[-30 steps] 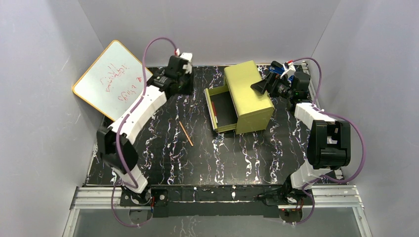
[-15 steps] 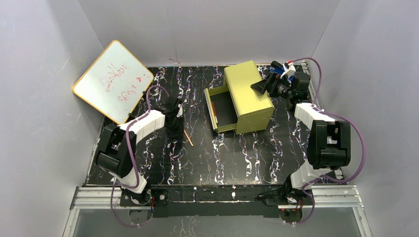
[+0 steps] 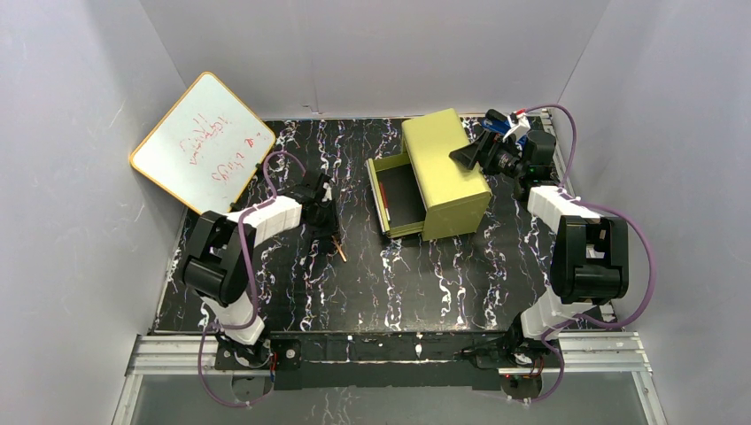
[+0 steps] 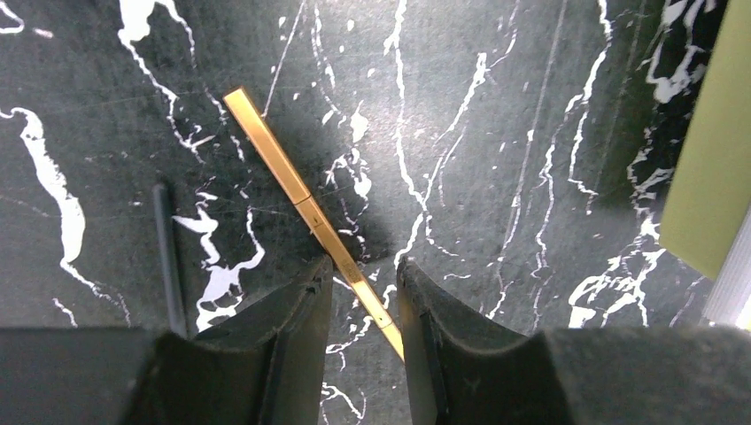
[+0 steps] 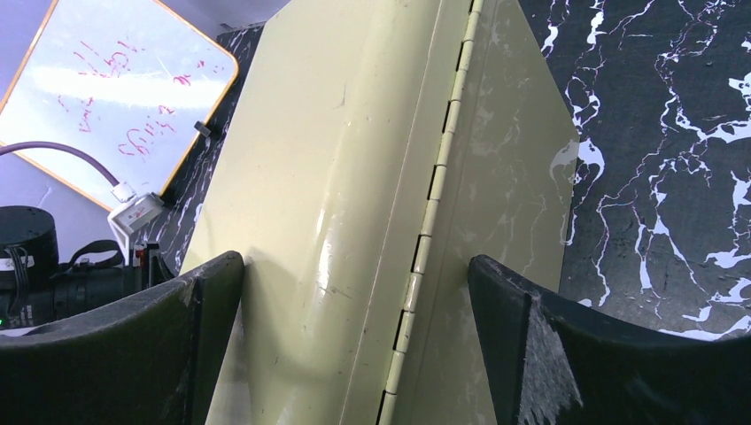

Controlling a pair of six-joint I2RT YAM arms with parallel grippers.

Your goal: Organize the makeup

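Note:
Of the makeup, one thin gold-orange pencil stick (image 4: 292, 181) lies slanted on the black marble table; its near tip (image 3: 340, 253) pokes out from under the left arm. My left gripper (image 4: 363, 263) (image 3: 326, 221) is down over the stick, jaws narrowly open, with the stick's lower end between the fingers and close to the right finger (image 4: 425, 319). My right gripper (image 5: 354, 264) (image 3: 469, 155) is wide open, straddling the hinged back edge of the yellow-green drawer box (image 5: 372, 177), fingertips against it. A red pencil stick with a white end lies in the open drawer.
The drawer box (image 3: 447, 164) sits at the back centre with its drawer (image 3: 398, 190) pulled out to the left. A yellow-rimmed whiteboard (image 3: 202, 142) leans at the back left. A thin dark rod (image 4: 168, 248) lies left of the left fingers.
The left arm has swung from the back of the table, near the whiteboard, forward and down over the pencil stick. The right arm and the box have not moved.

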